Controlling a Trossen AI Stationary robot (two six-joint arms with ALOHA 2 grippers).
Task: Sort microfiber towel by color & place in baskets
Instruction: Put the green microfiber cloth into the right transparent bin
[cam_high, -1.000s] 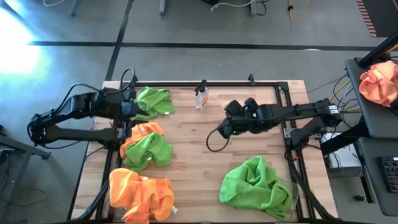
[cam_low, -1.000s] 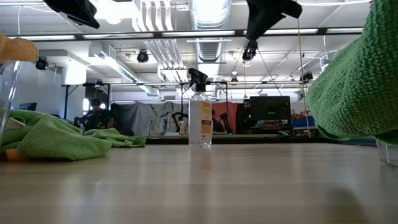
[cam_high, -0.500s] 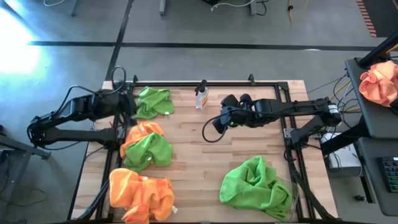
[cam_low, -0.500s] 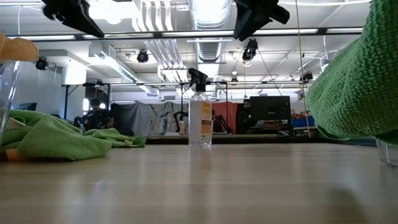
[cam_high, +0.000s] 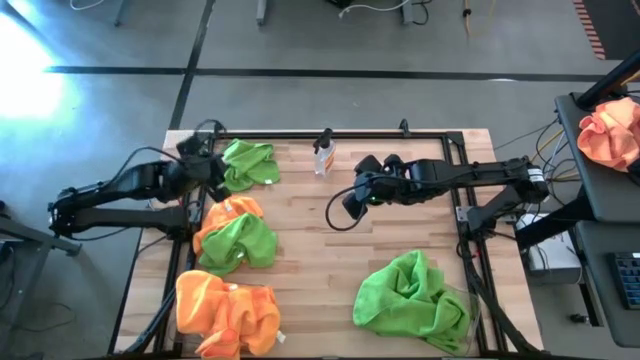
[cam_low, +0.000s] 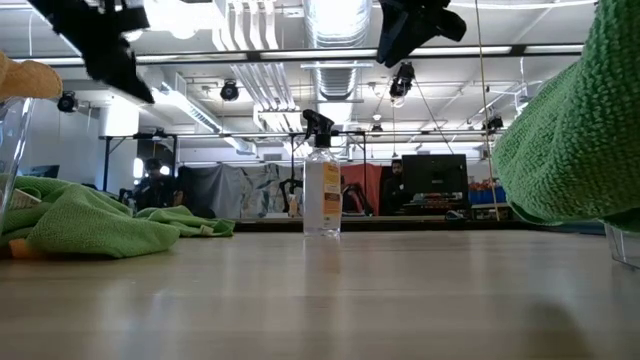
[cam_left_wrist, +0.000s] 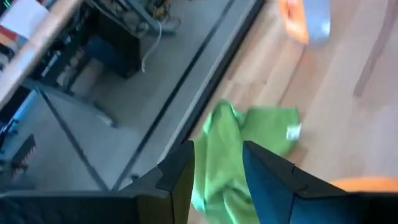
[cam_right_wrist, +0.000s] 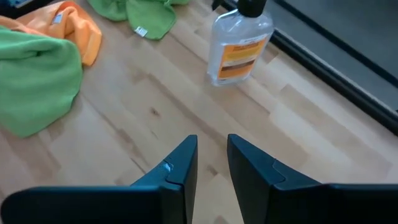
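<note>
Nearest the front edge of the wooden desk (cam_high: 310, 250), two clear baskets sit at the corners: the left basket (cam_high: 262, 298) holds a heap of orange microfiber towels (cam_high: 222, 312), and the right basket (cam_high: 462, 312) holds a pile of lime green towels (cam_high: 408, 294), which spill over its rim. Behind the orange heap, a green towel (cam_high: 240, 240) lies on top of another orange towel (cam_high: 232, 210) on the bare wood. Farther back, the right arm stretches in from the right edge, nearly level, and its right pincer (cam_high: 352, 203) hangs above the middle of the desk; its fingers (cam_right_wrist: 177, 163) stand slightly apart and grip nothing. The left arm reaches in from the left side, bent at the elbow, and its left pincer (cam_high: 216, 170) hovers just beside a loose green towel (cam_high: 248, 163) near the far left corner. Its fingers (cam_left_wrist: 177, 174) are parted with that towel showing between them, empty. At the far edge a small clear spray bottle (cam_high: 323, 155) stands upright, between the two pincers.
</note>
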